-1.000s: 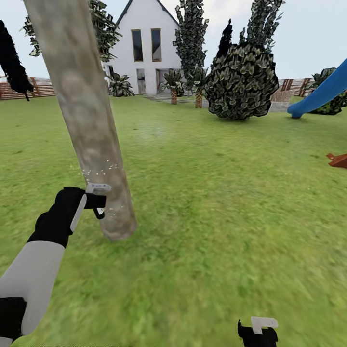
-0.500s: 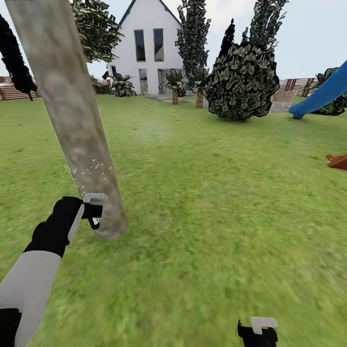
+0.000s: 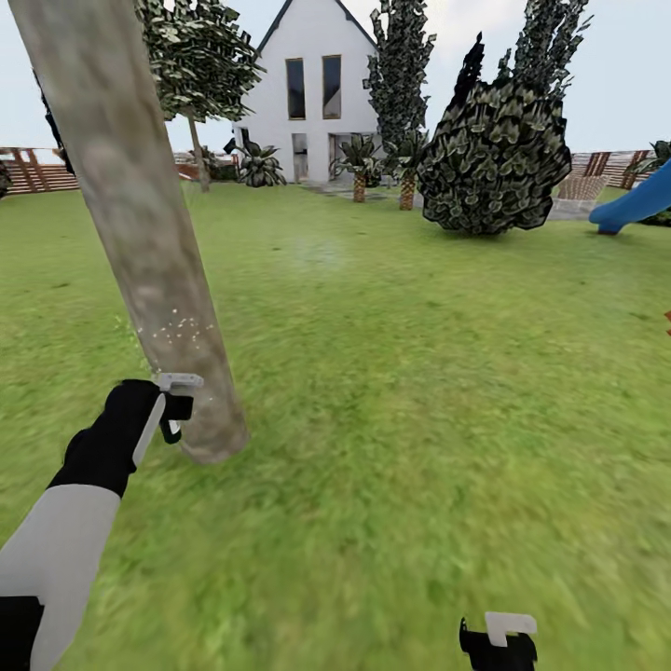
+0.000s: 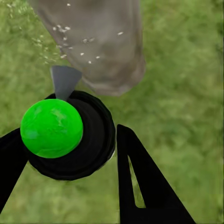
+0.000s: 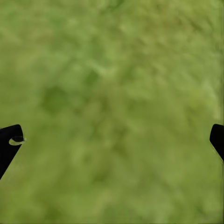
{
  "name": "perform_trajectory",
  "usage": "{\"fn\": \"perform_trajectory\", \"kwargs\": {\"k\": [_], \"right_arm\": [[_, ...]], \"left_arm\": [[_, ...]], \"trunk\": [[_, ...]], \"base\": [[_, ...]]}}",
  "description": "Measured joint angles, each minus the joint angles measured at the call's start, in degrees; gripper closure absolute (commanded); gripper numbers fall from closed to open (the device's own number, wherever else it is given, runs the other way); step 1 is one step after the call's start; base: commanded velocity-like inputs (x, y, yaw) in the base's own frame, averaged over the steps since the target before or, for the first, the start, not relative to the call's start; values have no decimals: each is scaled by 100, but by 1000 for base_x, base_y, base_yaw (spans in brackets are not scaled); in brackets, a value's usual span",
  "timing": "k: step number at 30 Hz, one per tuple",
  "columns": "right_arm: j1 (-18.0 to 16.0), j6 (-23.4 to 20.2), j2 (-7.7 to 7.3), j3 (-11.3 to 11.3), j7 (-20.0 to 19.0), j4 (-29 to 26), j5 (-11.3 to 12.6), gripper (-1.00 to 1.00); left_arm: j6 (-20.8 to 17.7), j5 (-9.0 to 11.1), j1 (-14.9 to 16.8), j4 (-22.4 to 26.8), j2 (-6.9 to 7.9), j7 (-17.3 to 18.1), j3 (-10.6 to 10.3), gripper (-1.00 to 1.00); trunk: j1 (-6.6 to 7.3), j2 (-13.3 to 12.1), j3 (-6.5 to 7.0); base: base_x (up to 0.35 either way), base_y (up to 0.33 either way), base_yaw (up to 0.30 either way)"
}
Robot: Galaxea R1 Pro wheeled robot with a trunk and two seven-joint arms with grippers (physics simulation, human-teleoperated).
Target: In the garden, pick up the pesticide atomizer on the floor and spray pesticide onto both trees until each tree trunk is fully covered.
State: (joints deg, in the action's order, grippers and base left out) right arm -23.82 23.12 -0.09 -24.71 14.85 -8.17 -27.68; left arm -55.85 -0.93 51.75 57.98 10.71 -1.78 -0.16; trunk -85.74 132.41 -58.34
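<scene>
left hand [image 3: 172, 410] is clamped on the pesticide atomizer [image 3: 179, 396], a small spray bottle with a white trigger head and dark body, held low just beside the base of the thick pale grey-brown mottled tree trunk [image 3: 140, 224]. nozzle points at the trunk; small white spray specks [image 3: 172, 331] dot the bark just above the atomizer. in the left wrist view the black fingers [image 4: 140, 186] sit on either side of the atomizer's dark round body [image 4: 88, 140], which has a bright green ball-shaped part [image 4: 51, 127] on it and a grey wedge-shaped nozzle [image 4: 64, 80] aimed at the trunk foot [image 4: 98, 42], with specks on the bark there too. the trunk leans a little and meets the green lawn [image 3: 419, 391] right by the hand. left arm shows a black wrist and a white forearm [image 3: 51, 559].

right hand [image 3: 499, 643] hangs low at the lower edge of the head view, well apart from the trunk, black with a white piece on top. in the right wrist view its two black fingertips [image 5: 9, 144] sit at opposite edges, spread wide, holding nothing, with blurry grass between them.

far back: white gabled house [image 3: 308, 93], dark-leaved round bush [image 3: 494, 158], brown slat fence [image 3: 37, 168], blue slide [image 3: 634, 200].
</scene>
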Motion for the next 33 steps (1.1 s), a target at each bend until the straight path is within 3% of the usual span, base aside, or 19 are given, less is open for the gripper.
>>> {"fn": "perform_trajectory", "kwargs": {"k": [3, 5, 7, 9, 10, 12, 14, 17, 21, 23, 24, 26, 28, 29, 33], "right_arm": [[0, 0, 0, 1, 0, 0, 0, -100], [0, 0, 0, 1, 0, 0, 0, -100], [0, 0, 0, 1, 0, 0, 0, -100], [0, 3, 1, 1, 0, 0, 0, -100], [0, 6, 1, 1, 0, 0, 0, -100], [0, 8, -5, -4, 0, 0, 0, -100], [0, 9, -8, -8, 0, -3, 0, -100], [0, 1, -9, -8, 0, -7, 0, -100], [0, 6, -1, -8, 0, -9, 7, -100], [0, 3, 0, -9, 0, -9, 6, -100], [0, 1, 0, -5, 0, -7, 4, -100], [0, 0, 0, -4, 0, -7, 3, -100], [0, 0, 0, -1, 0, -3, 1, -100], [0, 0, 0, -2, 0, -4, 0, -100], [0, 0, 0, 0, 0, 0, 0, -100]], "left_arm": [[4, -14, 1, 2, -164, -3, 0, 100], [3, -90, 2, 2, -153, 1, 23, 100], [4, -152, -11, -4, -21, -1, 64, 100], [9, -170, -90, -11, 262, -5, 131, 100], [12, -96, -106, -9, 275, -4, 129, 100], [8, -17, -118, -7, 187, -10, 120, 100], [13, 11, -122, -6, -126, -12, 120, 100], [11, -84, -129, -9, -186, -9, 125, 100], [19, -159, -408, -43, 78, -5, 250, 100], [29, -109, -471, -61, 134, -7, 249, 100], [127, -35, -496, -67, 83, -10, 236, 100], [281, -11, -506, -91, -265, -18, 214, 100], [295, -96, -505, -93, -355, -25, 197, 100], [299, -141, -501, -94, -338, -29, 235, 100], [304, -181, -500, -94, 173, -4, 454, 100]], "trunk": [[0, 0, 0], [0, 0, 0], [0, 0, 0], [0, 0, 0], [0, 0, 0], [0, 0, 0], [0, 0, 0], [0, 0, 0], [0, 0, 0], [0, 0, 0], [0, 0, 0], [0, 0, 0], [0, 0, 0], [0, 0, 0], [0, 0, 0]], "base": [[279, -156, 195], [279, -146, 268], [267, -89, 262], [172, -28, 55], [185, -83, 19], [224, -133, 7], [242, -156, 1], [244, -158, 0], [131, -50, 97], [14, -4, 254], [2, -1, 274], [1, 0, 277], [0, 0, 278], [0, 0, 278], [0, 0, 245]]}}
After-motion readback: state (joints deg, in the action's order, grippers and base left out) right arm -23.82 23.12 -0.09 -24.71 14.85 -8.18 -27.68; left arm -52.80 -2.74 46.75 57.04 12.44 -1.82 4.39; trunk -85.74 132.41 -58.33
